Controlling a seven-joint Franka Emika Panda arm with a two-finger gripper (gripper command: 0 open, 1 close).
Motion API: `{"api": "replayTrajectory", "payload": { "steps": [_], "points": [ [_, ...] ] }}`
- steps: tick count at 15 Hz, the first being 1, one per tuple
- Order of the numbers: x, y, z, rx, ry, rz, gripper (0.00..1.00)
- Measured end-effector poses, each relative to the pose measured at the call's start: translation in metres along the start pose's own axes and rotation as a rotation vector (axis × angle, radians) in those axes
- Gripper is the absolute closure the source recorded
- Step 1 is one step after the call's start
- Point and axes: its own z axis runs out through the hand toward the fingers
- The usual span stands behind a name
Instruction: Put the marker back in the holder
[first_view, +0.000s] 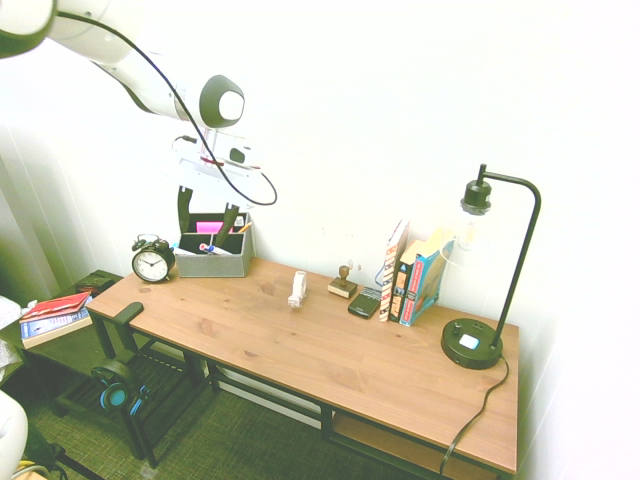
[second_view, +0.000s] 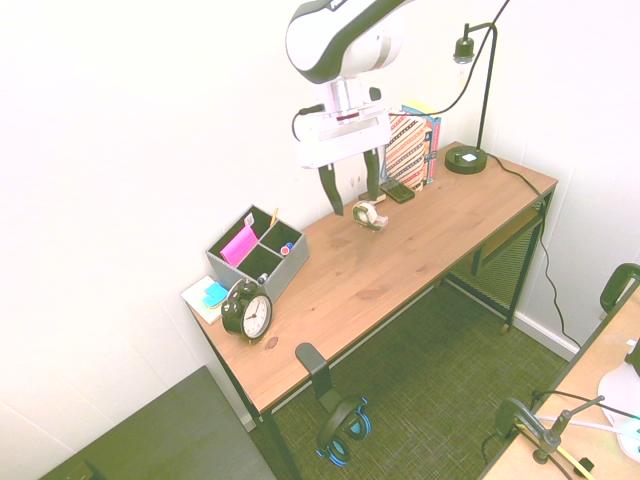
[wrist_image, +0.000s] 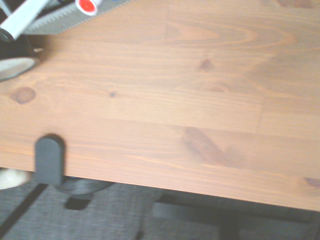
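At the desk's front edge, well out from the holder, headphones hang from a dark hook. Just in front of the holder, black round alarm clock, upright, face outward; beside it a small pad of blue and white notes at the desk's end. Holder is a grey compartmented box near the back corner, with pink notes upright in one compartment and small red and blue spots in the compartment beside them. Marker: the wrist view catches a slim white barrel with a dark end, right against the holder's grey wall, next to a red round tip; the outside cameras show it too small to pick out, so which compartment it is in cannot be told. Gripper hangs above the desk beside the holder, clear of it, pointing steeply down, fingers spread wide with nothing between them. Beyond the holder along the desk, a tape dispenser on the wood, then a dark phone-like slab lying flat. Farther on, a row of books upright against the wall. Farthest from the holder, at the opposite end, a black desk lamp on a round base.
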Motion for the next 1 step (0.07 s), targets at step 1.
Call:
{"api": "replayTrajectory", "payload": {
  "steps": [1],
  "points": [
    [-0.0040, 0.0119, -0.0010, 0.005, 0.049, -0.033, 0.00]
  ]
}}
